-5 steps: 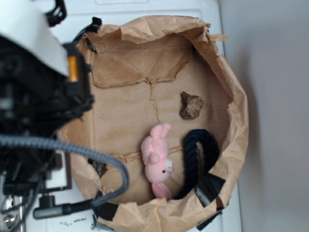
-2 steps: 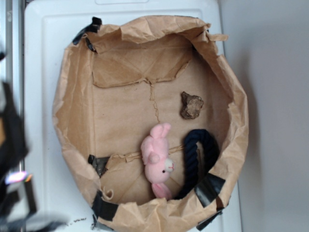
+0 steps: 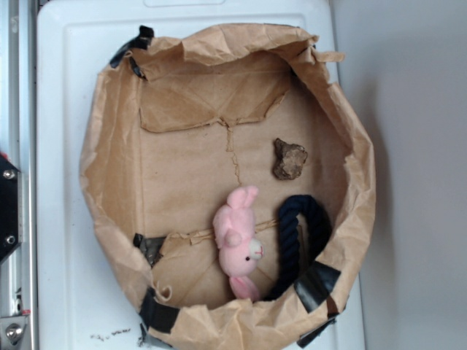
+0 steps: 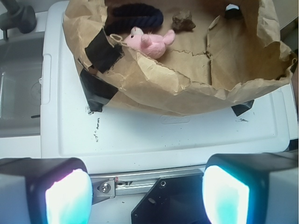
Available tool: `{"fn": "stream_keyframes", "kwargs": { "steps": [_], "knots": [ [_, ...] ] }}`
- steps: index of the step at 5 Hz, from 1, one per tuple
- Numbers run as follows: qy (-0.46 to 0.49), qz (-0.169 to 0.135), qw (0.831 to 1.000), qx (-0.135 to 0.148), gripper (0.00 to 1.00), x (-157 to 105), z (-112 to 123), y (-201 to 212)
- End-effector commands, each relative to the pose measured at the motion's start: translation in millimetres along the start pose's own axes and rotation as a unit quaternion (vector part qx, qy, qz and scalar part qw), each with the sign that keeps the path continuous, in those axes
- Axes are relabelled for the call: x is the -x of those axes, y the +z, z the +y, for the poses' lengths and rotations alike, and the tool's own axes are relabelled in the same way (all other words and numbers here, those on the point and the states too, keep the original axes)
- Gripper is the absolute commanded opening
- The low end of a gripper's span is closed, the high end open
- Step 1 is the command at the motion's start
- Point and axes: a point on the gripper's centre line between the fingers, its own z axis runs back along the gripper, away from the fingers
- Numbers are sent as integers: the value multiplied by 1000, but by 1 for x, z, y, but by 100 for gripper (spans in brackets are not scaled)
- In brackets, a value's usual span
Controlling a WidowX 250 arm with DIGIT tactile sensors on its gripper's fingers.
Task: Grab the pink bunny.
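Note:
The pink bunny point(image 3: 238, 238) lies on its side on the floor of a brown paper-lined bin point(image 3: 109, 131), near the lower wall, touching a dark navy rope loop point(image 3: 295, 237). In the wrist view the pink bunny point(image 4: 150, 40) shows far ahead, just over the bin's crumpled near rim point(image 4: 154, 86). My gripper point(image 4: 146, 198) is open, its two lit pads wide apart with nothing between them, hovering over the metal rail outside the bin. In the exterior view the gripper is out of sight.
A small brown rock-like lump point(image 3: 289, 159) rests on the bin floor above the rope. The bin stands on a white plastic lid point(image 3: 62, 87). A metal rail with a black bracket point(image 3: 9, 208) runs along the left edge.
The arm, which covered the left of the exterior view a second ago, has pulled away to the left and out of that view. The bunny, rope and lump have not moved.

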Motion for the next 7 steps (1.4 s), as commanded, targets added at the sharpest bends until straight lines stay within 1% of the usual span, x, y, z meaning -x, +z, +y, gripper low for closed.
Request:
{"fn": "stream_keyframes", "kwargs": {
  "steps": [1,2,3,4,5,6,7],
  "knots": [
    [7,-5,1000,1,100,-2,1,3],
    [7,-5,1000,1,100,-2,1,3],
    [69,4,998,11,100,-12,10,3],
    [140,19,990,13,100,-18,15,2],
    [200,15,980,6,100,-17,19,4],
    [233,14,972,10,100,-31,28,2],
    [255,15,967,7,100,-52,40,-4]
  ]
}}
